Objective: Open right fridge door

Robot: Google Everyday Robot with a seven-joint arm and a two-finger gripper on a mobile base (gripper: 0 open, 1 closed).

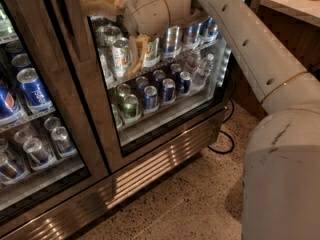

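Where the big blue cans [32,89] sit: the left door [30,134] of the fridge [70,199] fills the far left. Its top and left side are cut off.
right fridge door [95,99]: in the middle, just right of the left door. It is tall, and its long side runs up and down. From this view it leans from top left to bottom right. Its glass faces out to the room. I cannot tell if it is shut tight or open a crack.
gripper [107,34]: high up in front of the glass, near the door's left edge. Its two tan fingers [102,4] are spread wide apart and hold nothing that I can see.
small cans [150,96]: in rows on shelves behind the glass. The gripper hides some.
grille [160,159]: shiny ribbed steel under the doors.
floor [200,204]: speckled stone. A black cord [225,134] lies by the fridge's right corner.
arm [250,39]: thick and pale, slanting down to the right.
robot body [285,174]: big, pale, cut off at the bottom right.
counter [290,1]: top right, only a corner shows.
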